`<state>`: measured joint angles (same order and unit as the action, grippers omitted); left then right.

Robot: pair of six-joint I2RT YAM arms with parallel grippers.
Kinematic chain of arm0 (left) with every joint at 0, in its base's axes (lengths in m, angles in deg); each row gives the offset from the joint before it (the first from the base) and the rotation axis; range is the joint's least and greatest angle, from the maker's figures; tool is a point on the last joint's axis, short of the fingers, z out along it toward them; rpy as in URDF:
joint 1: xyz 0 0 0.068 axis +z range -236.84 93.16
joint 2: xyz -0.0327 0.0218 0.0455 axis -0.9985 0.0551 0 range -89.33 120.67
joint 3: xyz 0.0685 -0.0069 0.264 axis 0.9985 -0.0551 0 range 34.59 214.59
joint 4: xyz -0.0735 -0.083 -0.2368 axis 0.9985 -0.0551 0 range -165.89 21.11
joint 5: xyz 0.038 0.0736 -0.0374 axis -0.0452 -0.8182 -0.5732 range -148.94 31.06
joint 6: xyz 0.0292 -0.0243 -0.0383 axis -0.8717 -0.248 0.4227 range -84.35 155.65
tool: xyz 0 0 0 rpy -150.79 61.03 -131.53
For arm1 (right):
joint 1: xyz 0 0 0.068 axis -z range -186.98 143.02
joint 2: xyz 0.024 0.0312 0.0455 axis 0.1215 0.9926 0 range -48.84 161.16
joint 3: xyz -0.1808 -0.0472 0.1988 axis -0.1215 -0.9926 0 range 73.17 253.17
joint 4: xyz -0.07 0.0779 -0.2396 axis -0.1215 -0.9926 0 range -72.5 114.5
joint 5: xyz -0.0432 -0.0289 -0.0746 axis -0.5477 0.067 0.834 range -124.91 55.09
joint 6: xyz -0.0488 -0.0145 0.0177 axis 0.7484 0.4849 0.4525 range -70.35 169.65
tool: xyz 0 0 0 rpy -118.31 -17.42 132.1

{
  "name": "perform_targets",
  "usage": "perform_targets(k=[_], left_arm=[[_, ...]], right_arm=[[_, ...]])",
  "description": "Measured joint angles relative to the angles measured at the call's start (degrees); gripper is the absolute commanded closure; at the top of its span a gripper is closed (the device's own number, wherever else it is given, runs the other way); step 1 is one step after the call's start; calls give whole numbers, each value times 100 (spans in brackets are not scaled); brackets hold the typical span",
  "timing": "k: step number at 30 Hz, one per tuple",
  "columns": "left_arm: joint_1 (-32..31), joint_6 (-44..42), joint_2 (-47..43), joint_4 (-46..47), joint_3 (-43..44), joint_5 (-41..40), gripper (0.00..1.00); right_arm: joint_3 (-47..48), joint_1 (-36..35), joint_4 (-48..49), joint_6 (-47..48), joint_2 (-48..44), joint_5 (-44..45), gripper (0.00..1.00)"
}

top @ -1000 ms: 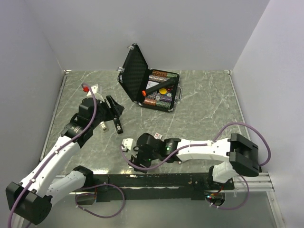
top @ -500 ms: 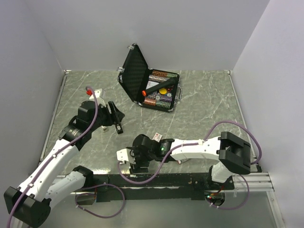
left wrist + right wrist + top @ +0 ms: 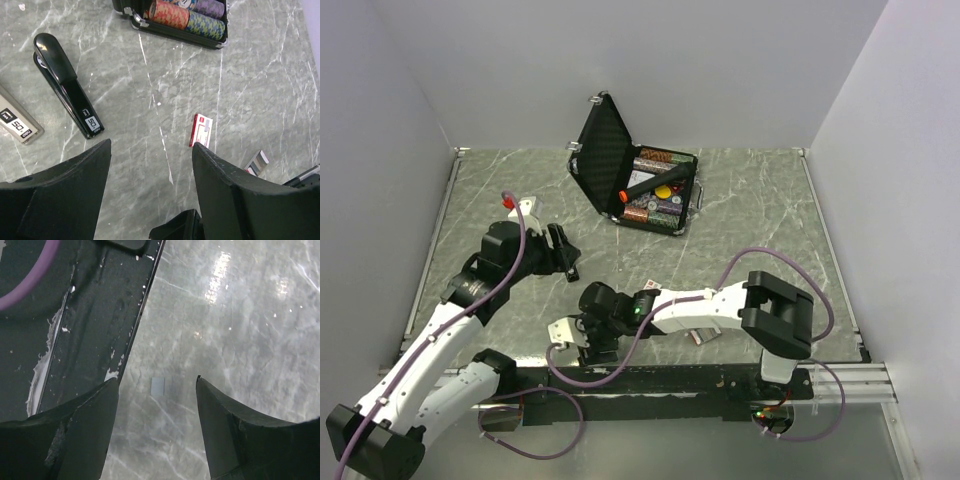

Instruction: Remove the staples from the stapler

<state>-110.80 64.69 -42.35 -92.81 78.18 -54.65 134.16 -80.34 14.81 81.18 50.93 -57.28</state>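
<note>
— Where is the black stapler (image 3: 66, 85) lying?

— Flat on the marble table (image 3: 250, 75), ahead and to the left of the left gripper (image 3: 151, 150), which is hovering spread and empty. The right gripper (image 3: 156, 380) is also gaping with nothing in it, over a small grey piece (image 3: 157, 386) by the black rail (image 3: 90, 315).

— How is it best handled?

— Probably by one arm pinning the base while the other is lifting the top.

— Is there room?

— A grey bar marked 50 (image 3: 17, 125) is crowding its left. The poker chip case (image 3: 165, 31) and the staple box (image 3: 201, 130) are sitting well apart.
</note>
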Motion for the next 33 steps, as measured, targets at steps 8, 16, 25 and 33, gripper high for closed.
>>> perform_targets(k=[8,16,25,33], left_arm=[[7,-61,-74,-42,-26,57,30],[20,-90,-74,-42,-26,87,30],[31,-92,-74,-42,-26,87,30],[55,-92,-74,-42,-26,94,29]], right_arm=[[72,0,-26,11,170,-129,30],[50,26,61,-13,199,-125,32],[37,133,192,-33,280,-122,32],[-39,179,297,-46,345,-116,32]])
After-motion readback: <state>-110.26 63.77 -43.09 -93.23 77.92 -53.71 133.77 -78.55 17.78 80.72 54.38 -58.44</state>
